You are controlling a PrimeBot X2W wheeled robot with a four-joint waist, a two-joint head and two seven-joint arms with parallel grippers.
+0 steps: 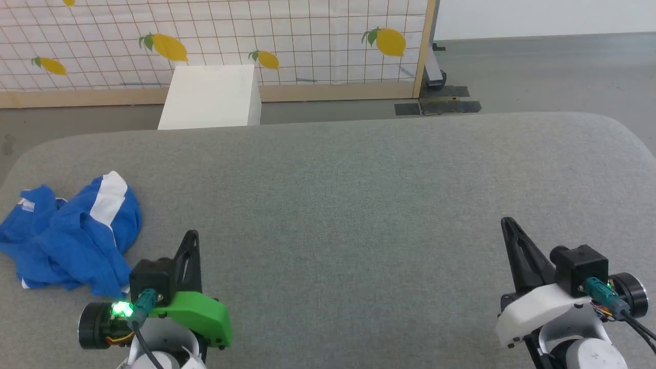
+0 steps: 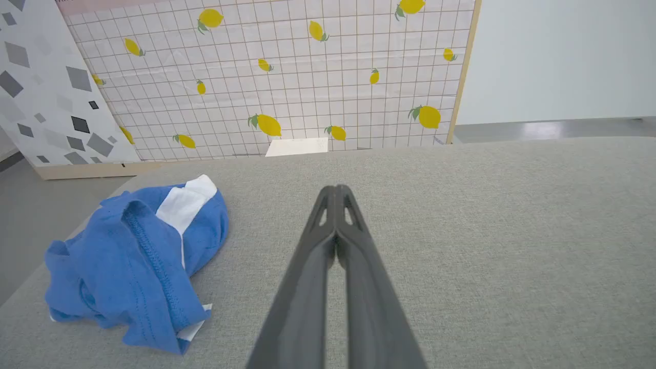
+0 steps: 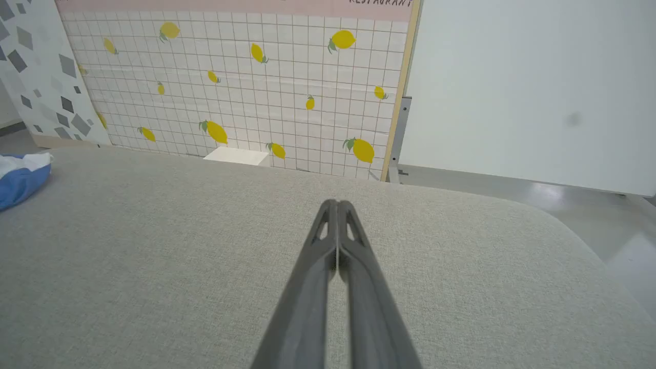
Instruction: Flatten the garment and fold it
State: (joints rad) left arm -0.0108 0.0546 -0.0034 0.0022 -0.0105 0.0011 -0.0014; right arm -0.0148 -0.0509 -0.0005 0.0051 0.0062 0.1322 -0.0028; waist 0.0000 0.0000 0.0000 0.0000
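Though cropped, "RESTAURANT" atop lemon panel

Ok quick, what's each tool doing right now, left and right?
Left tool: closed, holding nothing.
Right tool: closed, holding nothing.

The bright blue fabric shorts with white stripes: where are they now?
Head view: the bright blue fabric shorts lie crumpled at the left end of the grey fabric surface, beside the left claw.
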